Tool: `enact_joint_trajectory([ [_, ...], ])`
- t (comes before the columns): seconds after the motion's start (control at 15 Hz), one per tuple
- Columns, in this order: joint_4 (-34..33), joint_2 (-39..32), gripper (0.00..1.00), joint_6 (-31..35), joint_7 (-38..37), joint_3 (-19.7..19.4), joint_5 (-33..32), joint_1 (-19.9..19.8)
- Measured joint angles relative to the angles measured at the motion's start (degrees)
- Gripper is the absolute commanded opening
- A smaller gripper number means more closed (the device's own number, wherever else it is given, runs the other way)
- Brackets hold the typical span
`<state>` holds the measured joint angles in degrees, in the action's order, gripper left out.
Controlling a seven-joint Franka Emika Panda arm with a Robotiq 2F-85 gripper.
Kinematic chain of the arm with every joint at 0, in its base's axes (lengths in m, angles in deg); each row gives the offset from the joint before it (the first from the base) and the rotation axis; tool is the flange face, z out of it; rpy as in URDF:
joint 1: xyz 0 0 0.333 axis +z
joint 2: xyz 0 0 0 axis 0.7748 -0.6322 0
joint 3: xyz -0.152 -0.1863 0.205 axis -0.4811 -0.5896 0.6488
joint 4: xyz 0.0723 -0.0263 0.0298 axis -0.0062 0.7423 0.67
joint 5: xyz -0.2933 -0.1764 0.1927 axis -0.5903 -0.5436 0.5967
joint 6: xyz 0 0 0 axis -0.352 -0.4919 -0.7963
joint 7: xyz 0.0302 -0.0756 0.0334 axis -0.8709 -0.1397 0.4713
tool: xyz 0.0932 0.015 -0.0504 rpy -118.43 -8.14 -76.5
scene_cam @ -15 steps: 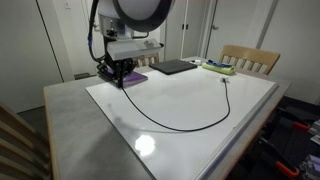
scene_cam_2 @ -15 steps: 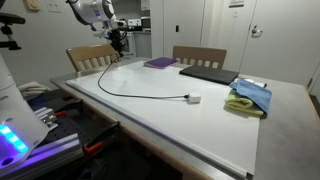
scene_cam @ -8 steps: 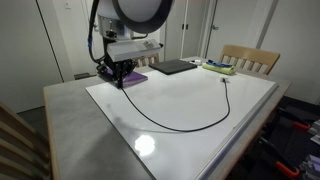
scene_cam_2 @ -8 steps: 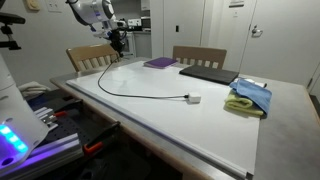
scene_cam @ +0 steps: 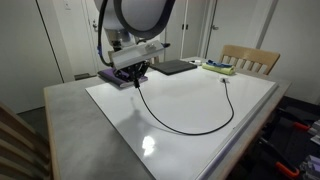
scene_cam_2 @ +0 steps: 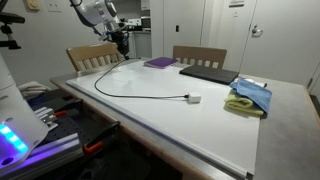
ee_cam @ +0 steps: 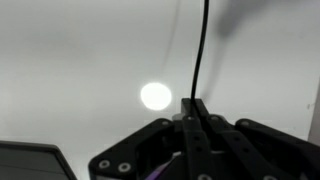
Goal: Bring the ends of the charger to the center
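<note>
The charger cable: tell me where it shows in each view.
Exterior view: the charger cable loops across the white board, centre to right.
Exterior view: it curves from upper left to centre.
Wrist view: it rises from the gripper, top centre.
Shared landmark: the gripper holding one end.

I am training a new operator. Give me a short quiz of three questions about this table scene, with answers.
1. True or false: the Robotiq gripper hangs open and holds nothing.
2. The free plug tip of the long thin black charger cable lies on: A the glossy white board; B the flat dark laptop; C the blue cloth.
3. Short answer: what does the gripper clamp in the wrist view?
Key: 1 false; 2 A; 3 one end of the black cable.
</note>
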<state>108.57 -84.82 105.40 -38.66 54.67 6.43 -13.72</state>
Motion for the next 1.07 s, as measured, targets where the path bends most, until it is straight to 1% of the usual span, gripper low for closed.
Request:
enact_joint_trajectory([
  [0.2, -1.71, -1.3, 0.01, -4.2, -9.15, -0.27, 0.01, -0.29],
  [0.4, -2.21, -1.69, 0.01, -6.29, -18.77, -0.34, 0.02, -0.86],
  [0.6, -2.28, -1.67, 0.01, -8.04, -27.34, -0.37, 0.11, -2.22],
  [0.8, -2.16, -1.59, 0.01, -9.5, -34.77, -0.35, 0.28, -4.64],
  [0.87, -2.06, -1.5, 0.04, -9.79, -37.07, -0.32, 0.47, -5.56],
  [0.93, -1.98, -1.37, 0.04, -10.1, -39.23, -0.16, 0.85, -6.49],
  [1.07, -1.94, -1.12, 0.04, -10.49, -41.01, 0.2, 1.26, -7.77],
])
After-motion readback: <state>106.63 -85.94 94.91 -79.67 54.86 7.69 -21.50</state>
